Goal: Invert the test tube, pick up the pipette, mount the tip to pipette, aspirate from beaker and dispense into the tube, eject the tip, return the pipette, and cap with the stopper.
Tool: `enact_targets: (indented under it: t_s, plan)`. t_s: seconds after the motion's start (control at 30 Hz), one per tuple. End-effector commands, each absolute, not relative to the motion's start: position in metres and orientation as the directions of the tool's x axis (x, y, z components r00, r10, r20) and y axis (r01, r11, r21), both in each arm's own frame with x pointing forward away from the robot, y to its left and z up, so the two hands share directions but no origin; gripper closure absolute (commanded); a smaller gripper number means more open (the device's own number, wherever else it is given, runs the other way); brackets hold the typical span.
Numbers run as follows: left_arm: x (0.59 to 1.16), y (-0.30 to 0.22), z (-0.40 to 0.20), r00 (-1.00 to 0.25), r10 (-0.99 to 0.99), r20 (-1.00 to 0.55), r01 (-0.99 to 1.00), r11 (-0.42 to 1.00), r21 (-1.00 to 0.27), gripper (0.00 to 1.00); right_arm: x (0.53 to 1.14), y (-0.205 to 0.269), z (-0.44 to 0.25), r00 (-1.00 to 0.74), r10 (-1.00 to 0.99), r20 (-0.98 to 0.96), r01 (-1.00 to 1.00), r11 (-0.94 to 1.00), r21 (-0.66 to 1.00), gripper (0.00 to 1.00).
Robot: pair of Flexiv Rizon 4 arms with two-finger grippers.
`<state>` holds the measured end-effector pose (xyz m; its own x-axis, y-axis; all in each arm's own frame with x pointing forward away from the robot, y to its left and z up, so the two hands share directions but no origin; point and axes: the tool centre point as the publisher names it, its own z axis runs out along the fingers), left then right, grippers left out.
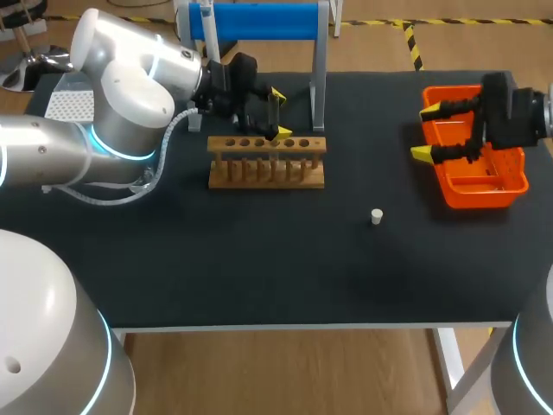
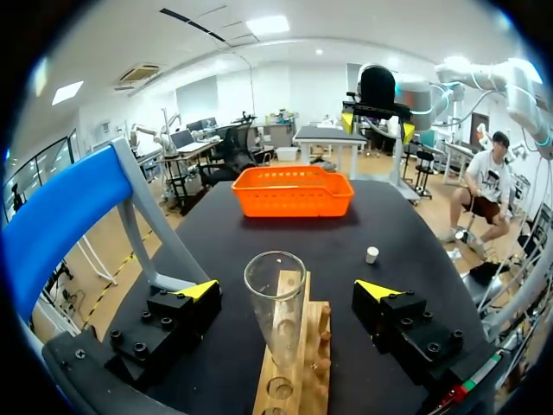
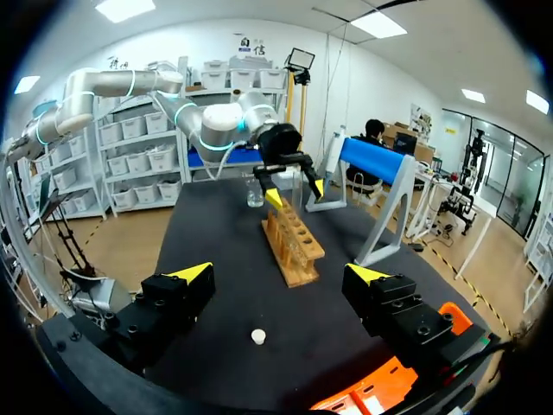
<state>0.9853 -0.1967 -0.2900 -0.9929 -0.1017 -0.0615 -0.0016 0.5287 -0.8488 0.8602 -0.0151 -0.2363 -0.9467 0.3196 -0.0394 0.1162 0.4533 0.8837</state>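
Left gripper is open. Its two yellow-tipped fingers stand either side of the test tube, clear of the glass on both flanks and holding nothing. In the head view it sits upper centre-left of the frame, directly over the wooden rack. Right gripper is likewise spread and empty, at the upper right of the frame over the left rim of the orange basket.

Tube location: seated in a hole of the rack, between the left fingers (the head view does not show which hole).

Step in hand, as judged: the tube's attitude already suits receiving liquid, so the inverting step appears to be at its close, with the pipette to follow. To finish cleanly, keep the fingers wide and rise straight along the tube's axis. Allow no sideways drift until the tips are above the rim, since a brush against the glass could tilt the tube or drag the rack. Should a fresh grasp be intended instead, close squarely on the wall just below the rim.

Orientation: long axis vertical, open mouth up toward the wrist camera, rounded closed end down in the rack. No tilt noted.

Stopper lies on the table right of centre, well apart from the rack. Blue stand is at top centre; the pipette is not clearly made out.
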Motion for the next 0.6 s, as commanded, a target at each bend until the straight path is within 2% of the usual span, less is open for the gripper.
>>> enact_targets:
  t_s: [0.03, 0.6]
  plan:
    - [0.986, -0.196, -0.29, -0.993, -0.098, -0.06, 0.0, 0.528, -0.849, 0.0, 0.849, -0.013, -0.254, -0.937, 0.347, -0.04, 0.135, 0.466, 0.874, 0.0]
    - [0.986, -0.196, -0.29, -0.993, -0.098, -0.06, 0.0, 0.528, -0.849, 0.0, 0.818, -0.004, -0.329, -0.914, 0.404, -0.02, 0.219, 0.535, 0.816, 0.0]
